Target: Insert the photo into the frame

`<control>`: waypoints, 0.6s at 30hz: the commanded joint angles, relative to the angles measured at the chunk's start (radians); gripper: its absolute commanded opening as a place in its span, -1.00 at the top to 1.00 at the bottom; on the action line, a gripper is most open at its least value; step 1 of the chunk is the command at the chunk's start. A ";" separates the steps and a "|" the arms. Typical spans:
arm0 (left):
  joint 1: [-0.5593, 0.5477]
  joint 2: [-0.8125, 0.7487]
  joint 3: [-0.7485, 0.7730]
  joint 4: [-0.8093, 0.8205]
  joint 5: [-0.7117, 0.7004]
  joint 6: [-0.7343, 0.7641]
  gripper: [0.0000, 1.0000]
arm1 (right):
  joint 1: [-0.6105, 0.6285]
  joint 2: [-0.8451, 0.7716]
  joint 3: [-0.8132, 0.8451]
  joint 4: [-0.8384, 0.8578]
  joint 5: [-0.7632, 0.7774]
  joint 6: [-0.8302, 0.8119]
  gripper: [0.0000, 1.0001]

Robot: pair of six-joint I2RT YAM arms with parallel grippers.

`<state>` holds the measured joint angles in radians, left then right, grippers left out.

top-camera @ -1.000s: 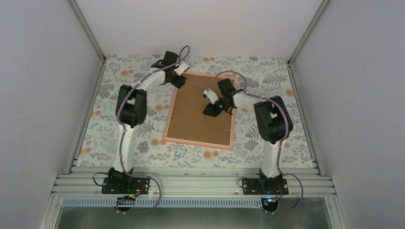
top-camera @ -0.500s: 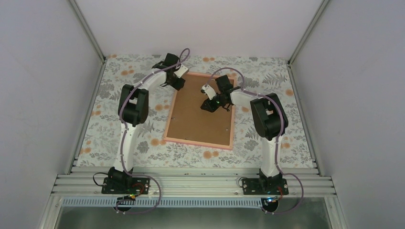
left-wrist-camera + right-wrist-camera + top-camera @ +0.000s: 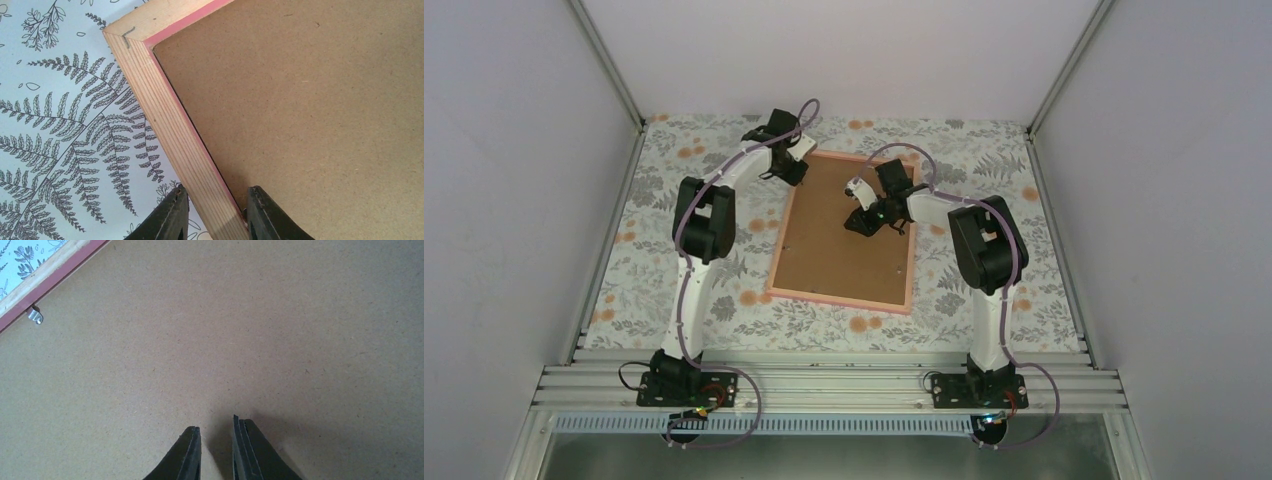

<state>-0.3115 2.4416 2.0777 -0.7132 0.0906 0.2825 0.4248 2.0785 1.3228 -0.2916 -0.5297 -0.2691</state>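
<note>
The pink frame (image 3: pixel 839 298) lies face down on the patterned table, with the brown backing board (image 3: pixel 844 245) set inside it. The photo is hidden. My left gripper (image 3: pixel 796 172) is at the frame's far left corner. In the left wrist view its jaws (image 3: pixel 216 200) straddle the wooden rail (image 3: pixel 170 120), one finger on each side and touching it. My right gripper (image 3: pixel 856 225) is over the upper middle of the board. In the right wrist view it (image 3: pixel 216 429) is nearly shut and empty, tips on the board (image 3: pixel 250 340).
A small metal tab (image 3: pixel 35 315) sticks out from the frame's inner edge (image 3: pixel 50 277) over the board. The floral tablecloth (image 3: pixel 984 170) surrounds the frame. White walls enclose the table on three sides. An aluminium rail (image 3: pixel 824 385) carries both arm bases.
My right gripper has moved a little farther up the backing board. My left gripper has shifted slightly at the frame's far left corner. The frame has not moved.
</note>
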 commanded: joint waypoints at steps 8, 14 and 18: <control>0.007 -0.034 -0.085 -0.050 -0.002 0.022 0.41 | 0.004 0.026 -0.046 -0.093 0.017 -0.021 0.63; 0.006 -0.108 -0.222 -0.026 0.014 0.053 0.44 | 0.028 0.018 -0.084 -0.107 -0.019 -0.025 0.63; 0.007 -0.148 -0.273 -0.032 0.022 0.077 0.43 | 0.044 0.011 -0.118 -0.110 -0.044 -0.018 0.64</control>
<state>-0.3084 2.3226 1.8675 -0.6353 0.0959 0.2932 0.4416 2.0602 1.2751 -0.2878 -0.5938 -0.2871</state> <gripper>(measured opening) 0.286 0.184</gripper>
